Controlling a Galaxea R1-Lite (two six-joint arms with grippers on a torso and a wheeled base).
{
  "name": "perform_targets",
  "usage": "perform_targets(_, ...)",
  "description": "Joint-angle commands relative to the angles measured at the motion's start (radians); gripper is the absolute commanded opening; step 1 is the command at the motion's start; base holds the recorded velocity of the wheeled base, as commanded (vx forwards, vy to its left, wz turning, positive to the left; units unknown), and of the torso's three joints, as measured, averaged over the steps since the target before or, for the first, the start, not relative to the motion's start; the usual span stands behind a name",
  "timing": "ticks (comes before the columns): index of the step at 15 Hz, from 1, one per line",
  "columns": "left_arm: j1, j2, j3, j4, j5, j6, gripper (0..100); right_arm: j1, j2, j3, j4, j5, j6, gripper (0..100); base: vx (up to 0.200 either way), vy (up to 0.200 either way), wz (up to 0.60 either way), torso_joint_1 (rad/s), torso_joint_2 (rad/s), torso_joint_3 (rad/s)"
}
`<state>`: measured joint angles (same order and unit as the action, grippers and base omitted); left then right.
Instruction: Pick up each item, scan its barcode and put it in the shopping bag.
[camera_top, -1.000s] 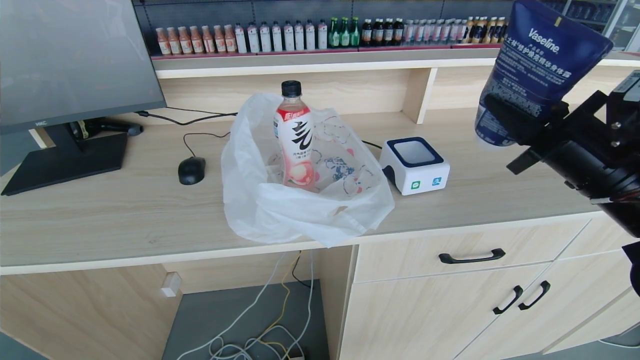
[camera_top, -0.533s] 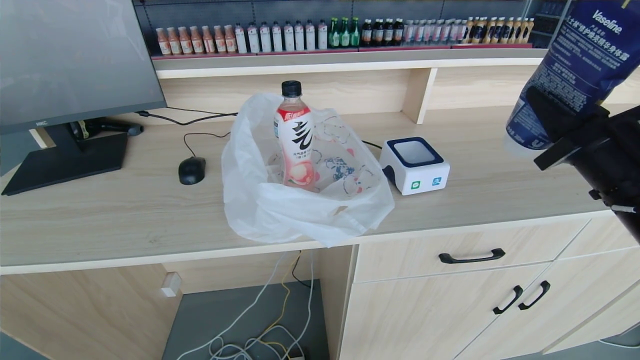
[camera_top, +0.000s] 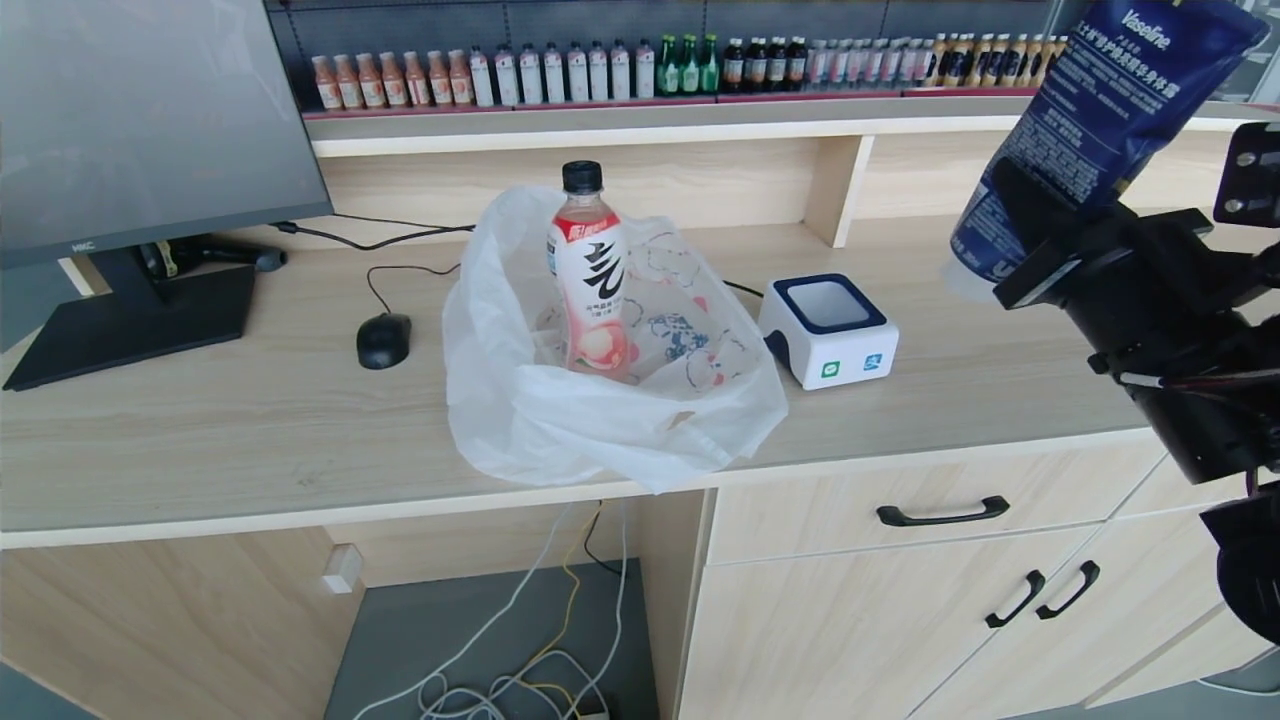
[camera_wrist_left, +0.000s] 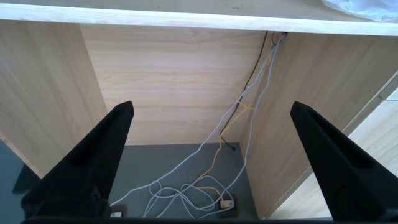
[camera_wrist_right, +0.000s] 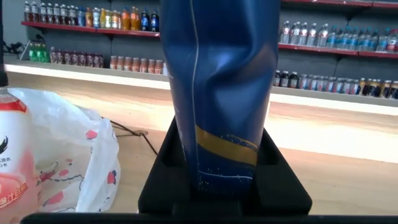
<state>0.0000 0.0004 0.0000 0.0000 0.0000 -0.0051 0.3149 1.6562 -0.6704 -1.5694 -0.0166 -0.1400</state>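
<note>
Nearest, left gripper: jaws wide open, nothing between them, held low in front of the counter and facing the open bay under it, where loose cables hang to the floor

Right gripper: jaws closed on the lower part of 1 blue pouch. Pouch is held up off the counter, tilted, its top leaning away toward the robot's right, and sits to the right of the scanner, apart from it

Counter front, right side: 3 black handles on the drawer and doors

On the counter: 1 white shopping bag, mouth open, at the front edge. 1 pink drink bottle with a black cap stands upright inside it. 1 white scanner just beside the bag on the right, window facing up

Left of the bag: 1 black mouse, wired. Further left, 1 monitor on its stand

Farthest: back shelf with a row of bottles, too many and too small to count reliably
</note>
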Motion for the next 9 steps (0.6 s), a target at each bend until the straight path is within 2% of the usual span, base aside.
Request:
perform_targets(1, 0.000, 0.000, 0.000, 0.000, 0.000, -0.003, 100, 0.003, 0.059, -0.034, -0.001, -0.005, 0.008, 0, 0.000, 0.200, 0.00, -0.002, 0.00, -0.002)
perform_targets(8, 0.000, 0.000, 0.000, 0.000, 0.000, -0.001, 100, 0.003, 0.091, -0.077, -0.001, -0.003, 0.033, 0, 0.000, 0.200, 0.00, 0.002, 0.00, 0.002)
perform_targets(9, 0.000, 0.000, 0.000, 0.000, 0.000, 0.001, 100, 0.003, 0.091, -0.083, -0.001, -0.003, 0.037, 0, 0.000, 0.000, 0.00, 0.000, 0.00, 0.000)
